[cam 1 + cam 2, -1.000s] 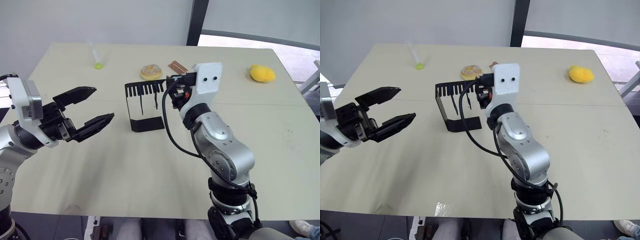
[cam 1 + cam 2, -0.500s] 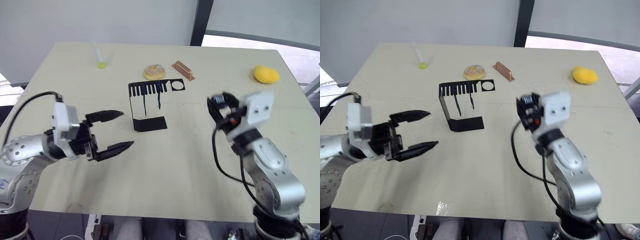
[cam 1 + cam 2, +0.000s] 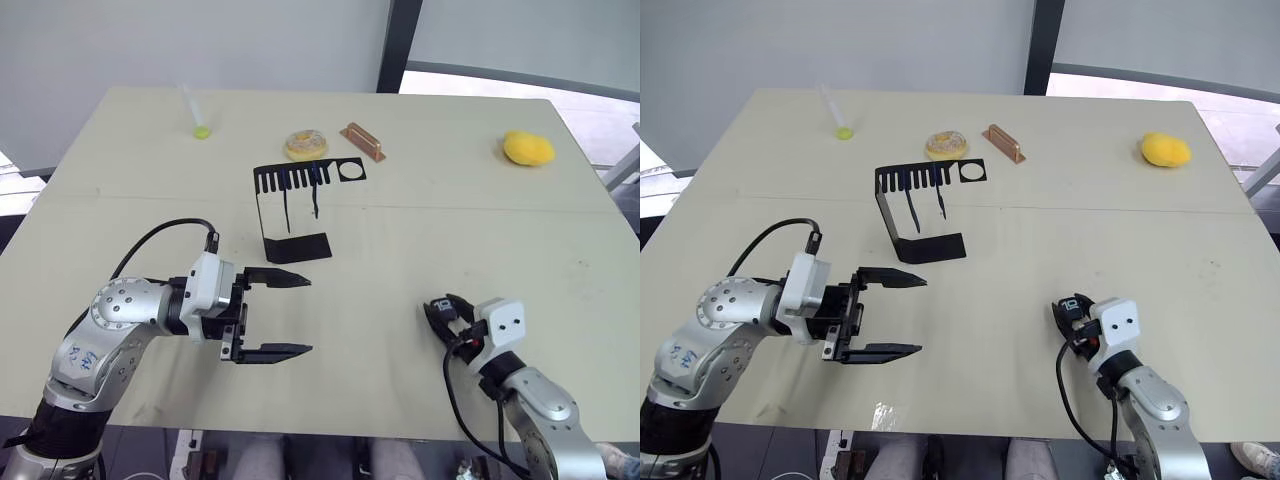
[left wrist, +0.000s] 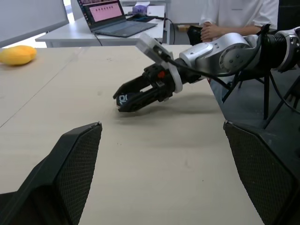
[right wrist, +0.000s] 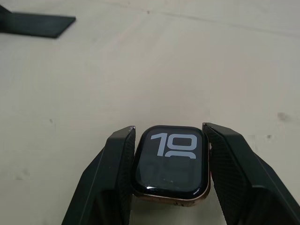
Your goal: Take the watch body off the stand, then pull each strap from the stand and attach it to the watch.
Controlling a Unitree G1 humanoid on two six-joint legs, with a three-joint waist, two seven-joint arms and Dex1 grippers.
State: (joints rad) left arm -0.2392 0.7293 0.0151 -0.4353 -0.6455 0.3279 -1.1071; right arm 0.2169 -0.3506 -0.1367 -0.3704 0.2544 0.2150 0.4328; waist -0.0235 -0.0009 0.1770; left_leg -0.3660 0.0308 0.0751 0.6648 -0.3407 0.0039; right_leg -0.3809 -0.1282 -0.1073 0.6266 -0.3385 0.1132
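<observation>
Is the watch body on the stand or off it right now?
Off. The right gripper holds the watch body between its fingers, away from the stand.

Both arms are silvery metal with rounded joints, white wrist blocks and looping black cables. Each hand, the left hand [image 3: 275, 315] and the right hand [image 3: 1072, 312], has two black fingers [image 5: 108, 180] with textured pads. Blue handwriting marks the left arm's casing.

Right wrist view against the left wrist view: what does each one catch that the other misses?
The right wrist view alone gives the watch body face-on, its white digits readable, pinched between two black fingers, plus a corner of the stand. The left wrist view alone takes in a yellow object, a laptop on another table and a seated person. Both show the right gripper clamped on the watch above the beige table.
</observation>
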